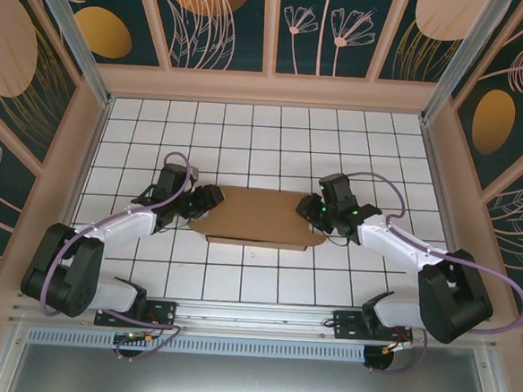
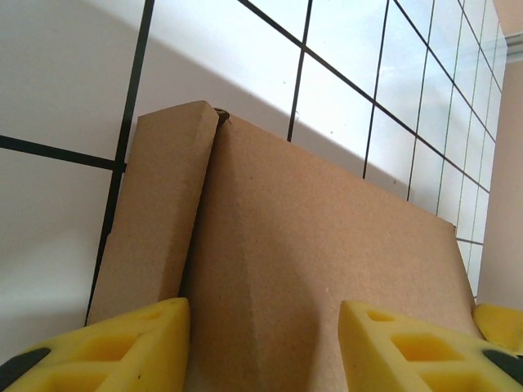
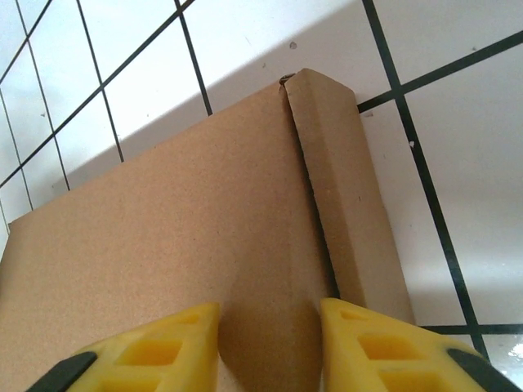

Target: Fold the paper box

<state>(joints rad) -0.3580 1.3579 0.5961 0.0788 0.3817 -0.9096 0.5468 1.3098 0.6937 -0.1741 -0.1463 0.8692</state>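
The paper box lay mid-frame in the top view, its long axis running left to right. The left gripper met its left end and the right gripper its right end, equally near. Both pairs of jaws stood apart over the cardboard.

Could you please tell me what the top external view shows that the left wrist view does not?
Top view: both arms, with the left gripper and right gripper at opposite ends of the paper box. Left wrist view: the box's narrow folded end flap up close, beyond the spread yellow fingers. Shared: brown cardboard on the white gridded table.
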